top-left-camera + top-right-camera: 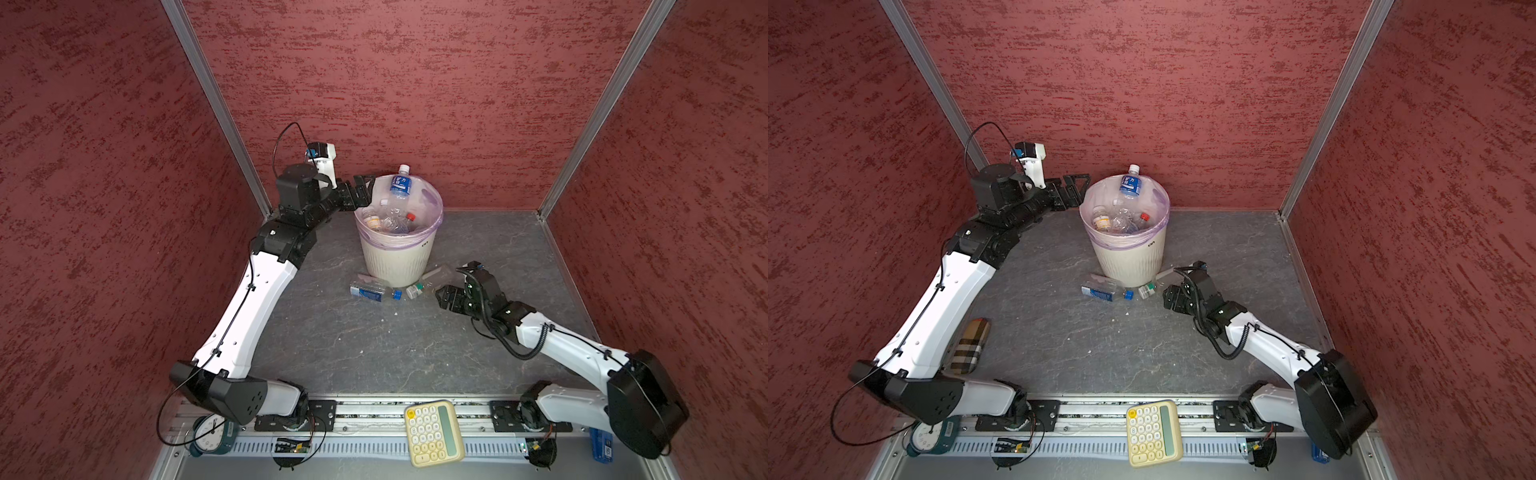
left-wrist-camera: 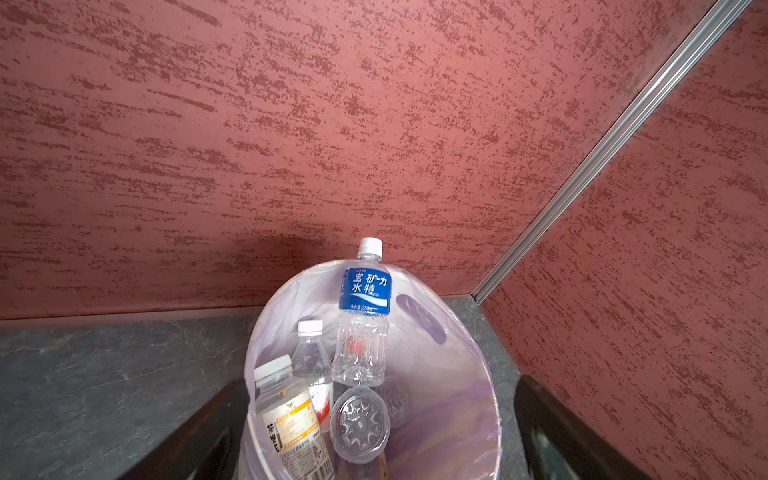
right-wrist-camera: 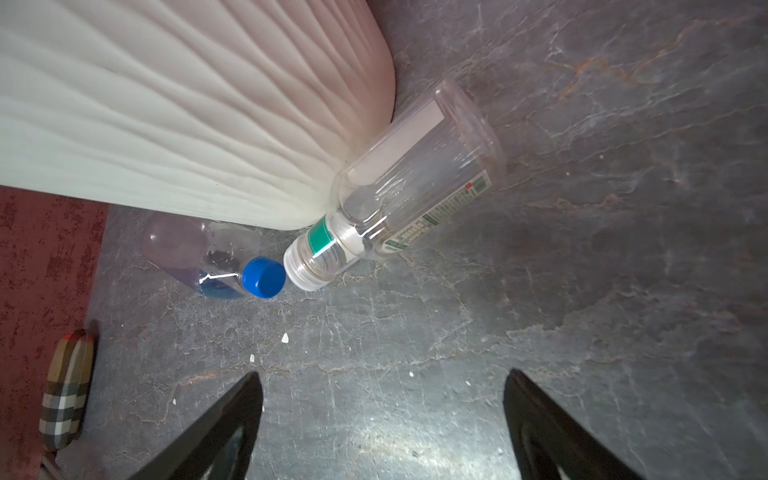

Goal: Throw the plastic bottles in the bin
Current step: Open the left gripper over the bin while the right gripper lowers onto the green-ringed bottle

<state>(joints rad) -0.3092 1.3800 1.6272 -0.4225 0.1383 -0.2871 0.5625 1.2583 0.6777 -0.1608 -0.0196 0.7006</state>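
Note:
The bin (image 1: 395,259) (image 1: 1129,262) stands at the back middle, cream with a lilac liner. In it a blue-labelled plastic bottle (image 1: 400,185) (image 1: 1130,185) (image 2: 365,291) stands upright against the far side, its white cap above the rim. A yellow-labelled bottle (image 2: 291,419) and other clear ones lie below it. My left gripper (image 1: 365,190) (image 1: 1075,191) (image 2: 380,384) is open and empty at the bin's left rim. On the floor by the bin's foot lie a blue-capped bottle (image 1: 374,291) (image 3: 216,266) and a green-banded bottle (image 1: 424,286) (image 3: 399,191). My right gripper (image 1: 439,297) (image 1: 1166,297) (image 3: 382,374) is open just short of the green-banded one.
A plaid pouch (image 1: 971,347) (image 3: 66,399) lies by the left arm. A yellow calculator (image 1: 434,432) and a small clock (image 1: 212,434) sit on the front rail. Red walls close in the left, back and right sides.

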